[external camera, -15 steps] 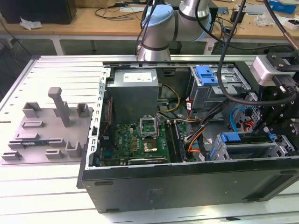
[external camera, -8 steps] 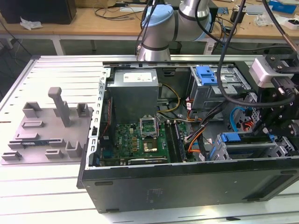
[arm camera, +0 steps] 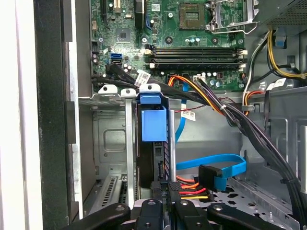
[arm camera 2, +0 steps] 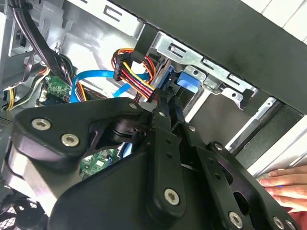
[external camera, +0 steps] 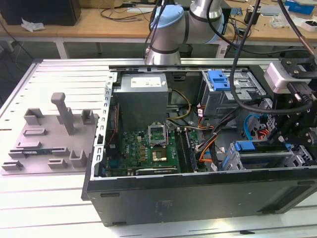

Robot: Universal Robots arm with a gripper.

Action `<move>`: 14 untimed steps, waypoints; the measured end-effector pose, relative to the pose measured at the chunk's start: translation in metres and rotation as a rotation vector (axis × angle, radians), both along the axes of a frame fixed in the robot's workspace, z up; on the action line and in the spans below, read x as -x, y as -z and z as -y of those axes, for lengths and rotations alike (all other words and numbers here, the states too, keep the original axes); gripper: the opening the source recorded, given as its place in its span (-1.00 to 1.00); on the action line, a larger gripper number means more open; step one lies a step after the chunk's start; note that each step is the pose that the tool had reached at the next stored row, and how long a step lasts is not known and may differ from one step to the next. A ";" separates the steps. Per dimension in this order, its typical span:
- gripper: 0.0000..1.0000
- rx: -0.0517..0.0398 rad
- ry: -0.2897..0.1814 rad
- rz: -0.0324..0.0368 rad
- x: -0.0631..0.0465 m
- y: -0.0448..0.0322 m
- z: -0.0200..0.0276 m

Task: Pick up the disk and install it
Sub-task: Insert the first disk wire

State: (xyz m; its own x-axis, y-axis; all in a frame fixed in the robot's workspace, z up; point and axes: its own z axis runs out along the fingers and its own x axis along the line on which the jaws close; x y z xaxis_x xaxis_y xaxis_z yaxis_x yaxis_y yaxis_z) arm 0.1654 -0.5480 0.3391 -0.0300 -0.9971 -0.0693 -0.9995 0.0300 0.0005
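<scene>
**Disk going into the drive cage**

You are looking at the gripper [arm camera: 165, 203] reaching into the open computer case [external camera: 198, 198]; its fingers are pinching the rear edge of the disk [arm camera: 153, 148], which is standing on edge in the metal drive cage [arm camera: 108, 139], beside the motherboard [arm camera: 192, 28]; blue cables [arm camera: 211, 165] are lying nearby.

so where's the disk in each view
exterior view: the disk stands on edge in the nearer drive cage, at the exterior view's right
first wrist view: edge-on in the cage slot, blue tab facing the camera
second wrist view: blue tab against the cage rim
shared landmark: the blue cable
</scene>
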 end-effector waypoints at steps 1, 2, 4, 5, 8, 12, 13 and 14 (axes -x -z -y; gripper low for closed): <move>-0.64 0.0008 0.000 0.0001 0.000 -0.0020 0.0000; -0.53 0.0008 0.000 0.0002 0.000 -0.0035 0.0000; -0.40 0.0007 0.000 0.0002 0.000 -0.0074 0.0000; -0.40 0.0009 0.000 0.0002 0.000 -0.0105 0.0000; -0.40 0.0008 0.000 0.0002 0.000 -0.0203 0.0000; -0.40 0.0011 0.000 0.0002 0.000 -0.0371 -0.0003; -0.40 0.0010 0.000 0.0002 0.000 -0.0420 -0.0005; -0.40 0.0010 0.000 0.0002 0.000 -0.0448 -0.0007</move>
